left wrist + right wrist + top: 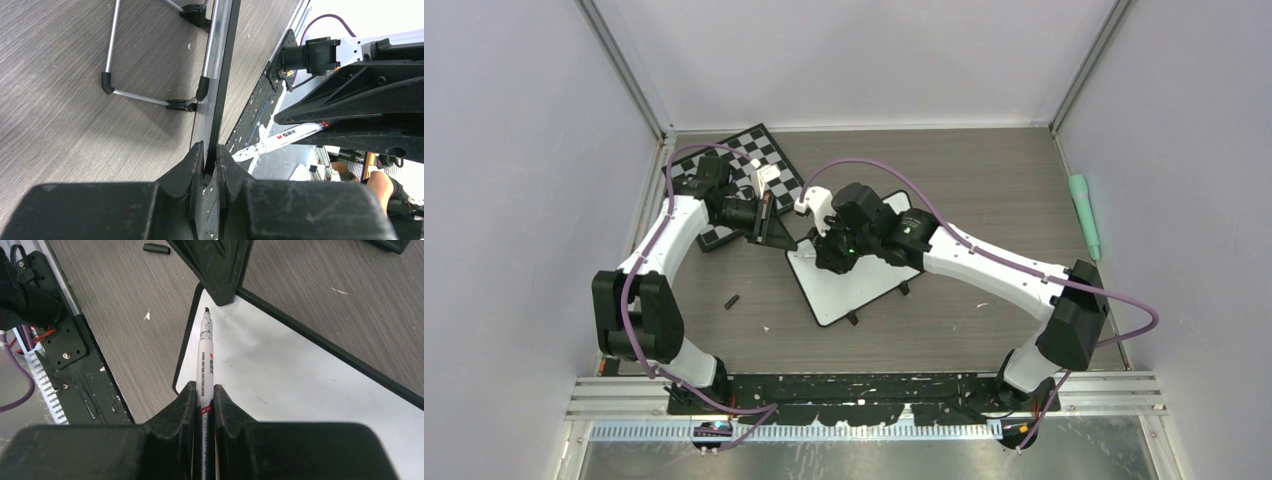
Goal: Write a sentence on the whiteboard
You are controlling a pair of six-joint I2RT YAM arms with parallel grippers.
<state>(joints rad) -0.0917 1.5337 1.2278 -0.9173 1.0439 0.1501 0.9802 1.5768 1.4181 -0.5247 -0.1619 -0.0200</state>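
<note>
The whiteboard [854, 285] lies at the table's middle, its white face blank; no sentence shows on it. My left gripper [776, 232] is shut on the board's far left corner; the left wrist view shows the black frame [223, 75] edge-on between my jaws [210, 150]. My right gripper [832, 255] is shut on a white marker [206, 355], uncapped, whose black tip hovers at or just above the board [300, 375] near that corner, close to the left fingers [220, 270]. The marker also shows in the left wrist view [285, 137].
A checkered chessboard [754, 150] lies at the back left, partly under my left arm. The black marker cap [732, 300] lies on the table left of the board, also in the right wrist view [156, 247]. A green cylinder [1084, 215] lies by the right wall. The board's wire stand [112, 50] shows.
</note>
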